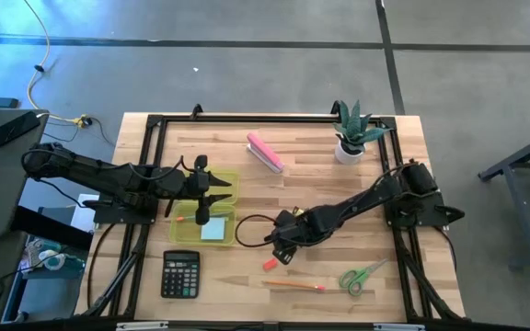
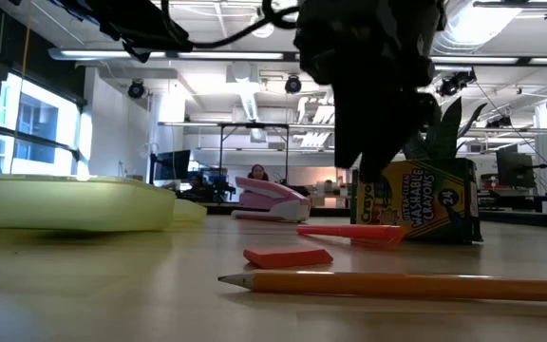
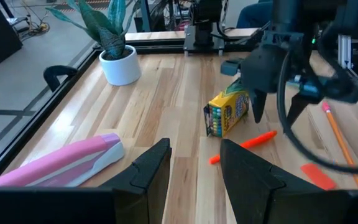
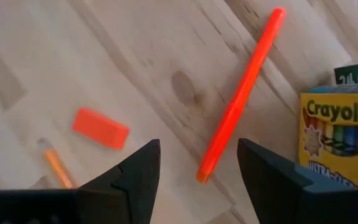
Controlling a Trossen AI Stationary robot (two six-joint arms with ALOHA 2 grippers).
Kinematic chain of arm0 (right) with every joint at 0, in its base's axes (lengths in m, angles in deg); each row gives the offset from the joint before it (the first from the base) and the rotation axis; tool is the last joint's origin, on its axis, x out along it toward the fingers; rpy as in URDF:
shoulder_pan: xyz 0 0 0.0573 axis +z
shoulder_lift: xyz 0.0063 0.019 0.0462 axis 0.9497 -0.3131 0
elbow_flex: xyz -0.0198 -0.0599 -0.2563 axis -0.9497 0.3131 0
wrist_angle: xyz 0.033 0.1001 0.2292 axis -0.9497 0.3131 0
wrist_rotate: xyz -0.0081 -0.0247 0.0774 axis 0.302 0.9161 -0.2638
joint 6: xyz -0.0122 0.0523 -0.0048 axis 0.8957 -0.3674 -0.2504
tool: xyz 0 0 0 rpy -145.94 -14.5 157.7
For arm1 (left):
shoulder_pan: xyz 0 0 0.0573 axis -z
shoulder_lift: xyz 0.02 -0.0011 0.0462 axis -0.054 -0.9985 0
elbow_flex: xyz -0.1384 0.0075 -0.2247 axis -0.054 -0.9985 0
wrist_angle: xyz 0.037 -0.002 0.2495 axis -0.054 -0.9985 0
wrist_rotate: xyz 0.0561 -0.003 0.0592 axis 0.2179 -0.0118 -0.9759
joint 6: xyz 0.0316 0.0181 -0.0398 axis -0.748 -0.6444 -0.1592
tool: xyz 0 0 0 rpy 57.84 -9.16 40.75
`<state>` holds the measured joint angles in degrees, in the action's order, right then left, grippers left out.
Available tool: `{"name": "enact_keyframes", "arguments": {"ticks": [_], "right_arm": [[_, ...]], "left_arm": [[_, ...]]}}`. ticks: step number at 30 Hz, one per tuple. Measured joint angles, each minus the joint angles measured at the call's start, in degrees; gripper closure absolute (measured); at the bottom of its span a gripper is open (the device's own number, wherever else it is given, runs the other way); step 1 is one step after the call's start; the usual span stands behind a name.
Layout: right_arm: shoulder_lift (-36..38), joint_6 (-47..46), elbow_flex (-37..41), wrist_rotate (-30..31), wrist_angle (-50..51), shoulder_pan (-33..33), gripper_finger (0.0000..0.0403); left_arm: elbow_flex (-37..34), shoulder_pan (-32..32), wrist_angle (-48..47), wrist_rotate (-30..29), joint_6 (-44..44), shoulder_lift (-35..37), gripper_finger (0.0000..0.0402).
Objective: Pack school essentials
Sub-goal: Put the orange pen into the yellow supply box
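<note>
Figure: a wooden slatted table (image 1: pixel 320 184) during packing. The landmark is the yellow-green translucent plastic case (image 1: pixel 212 188), lying open toward the left arm's side of the table.

Right gripper (image 4: pixel 197 167): fingers parted and empty, hovering just above the thin red-orange marker (image 4: pixel 241 93), which lies flat and runs between the fingertips. In the overhead view this gripper (image 1: pixel 282 246) is well to the right of the case.

Left gripper (image 1: pixel 201 197): poised over the case, fingers slightly apart, nothing between them.

Task items: a light-blue square note pad (image 1: pixel 213 229) already rests in the case's near half. Still on the table, all to the right of the case: the marker; a yellow-green cardboard crayon box (image 3: pixel 227 113) standing just beside it; a small flat red eraser (image 4: pixel 100 127) nearby; an orange wooden pencil (image 1: pixel 294 285); and green-handled scissors (image 1: pixel 361 277) farthest out.

Other items: a pink bar-shaped stapler (image 1: pixel 265 152) behind the case, a black calculator (image 1: pixel 180 273) in front of it, and a potted green plant (image 1: pixel 350 136) at the far corner.

Risks, as judged: the round marker may roll or pivot if only one finger touches first; a descent drifting toward the crayon box could tip it; the left gripper over the case may obstruct delivery.
</note>
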<state>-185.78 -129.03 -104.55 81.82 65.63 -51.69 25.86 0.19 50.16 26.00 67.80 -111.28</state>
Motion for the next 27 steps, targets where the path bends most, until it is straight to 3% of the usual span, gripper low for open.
{"name": "enact_keyframes", "arguments": {"ticks": [13,27], "right_arm": [[-3.2,-6.8,0.0,3.8,0.5,1.5,0.0199],[-7.1,-8.9,0.1,4.1,1.2,2.2,0.0199]], "left_arm": [[0.0,0.0,-0.3,0.0,0.0,0.0,0.0273],[0.0,0.0,-1.3,0.0,0.0,0.0,0.0273]]}}
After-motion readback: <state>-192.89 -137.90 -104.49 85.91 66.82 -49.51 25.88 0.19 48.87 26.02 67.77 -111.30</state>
